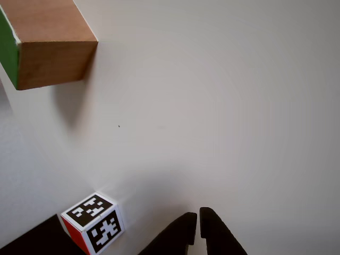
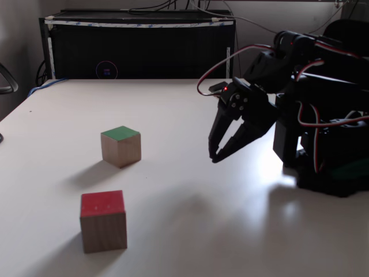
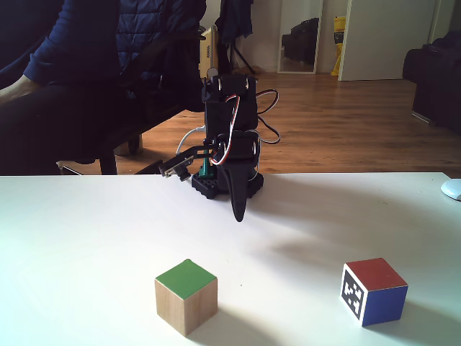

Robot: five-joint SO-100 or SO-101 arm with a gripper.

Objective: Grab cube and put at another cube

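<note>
Black jaws poke in from the bottom edge of the other view, their two tips pressed almost together with only a thin slit between them and nothing held. Just to their left, at the bottom edge, sits the small cube with black-and-white pixel markers and a red side face. Far up in the top left corner rests the large light-brown wooden cube with one bright green face, well apart from the jaws, on the white table.

Closest to the lens in a fixed view is a red-topped block with wooden-looking sides, which looks about as large as the green-topped wooden cube behind it. The jaws hang above the table to the right of both, tips together and pointing down and left, clear of the green-topped cube.

Nearest in the other fixed view, the wooden cube stands upright at lower left, green face up, grain showing on its sides. The marker cube sits well to its right, with a red top, a blue side and a marker facing left. Beyond them the closed jaws point down at a slant near the arm's base, well behind the wooden cube.
</note>
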